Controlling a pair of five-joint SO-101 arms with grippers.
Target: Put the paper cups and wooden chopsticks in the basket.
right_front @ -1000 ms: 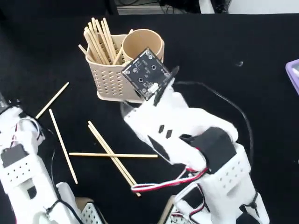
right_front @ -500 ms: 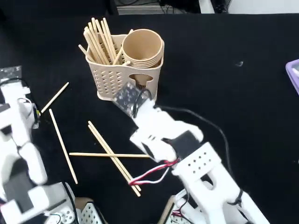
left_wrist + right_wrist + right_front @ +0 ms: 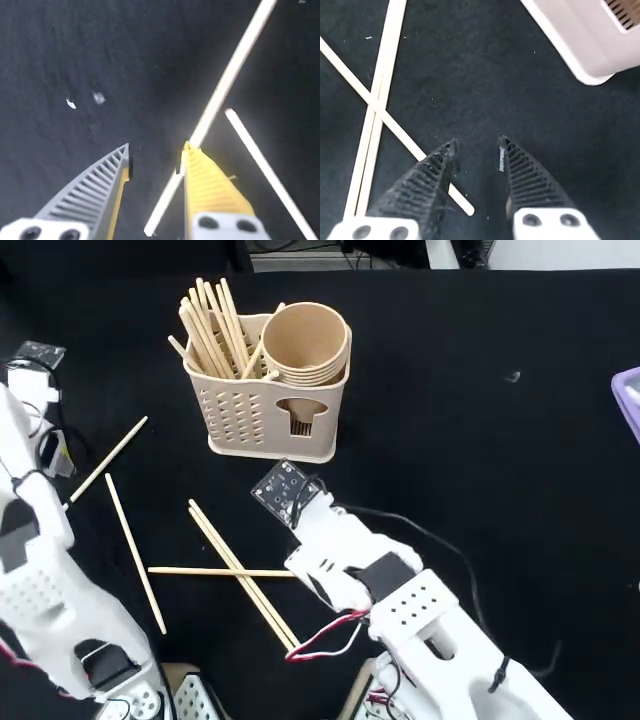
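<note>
While both arms sit low over the black bench [image 3: 480, 460], I read my left pincer [image 3: 156, 149] as spread, with nothing gripped. A long stick [image 3: 225, 85] lies flat on the bench, its near end back between the two fingers. It passes right by the tip of the yellow finger and slants away ahead of the pincer. I cannot tell whether that tip touches it. A second stick [image 3: 260, 160] lies just outside the yellow finger, close to the long stick but not crossing it.

My right pincer [image 3: 477, 142] is also spread and holds nothing, with bare bench between its tips. A crossing stick [image 3: 400, 130] runs under the left finger, and its end lies back between the two fingers. Farther out on the left finger's side it lies across a pair [image 3: 395, 30] of sticks set side by side. Ahead of the pincer, on the right finger's side, stands the lower corner of the basket [image 3: 580, 35], apart from both fingers.

From above, the basket [image 3: 265, 420] stands upright beyond the right arm. It holds stacked cups [image 3: 305, 340] in one compartment and a bundle [image 3: 210, 325] of chopsticks in the other.
</note>
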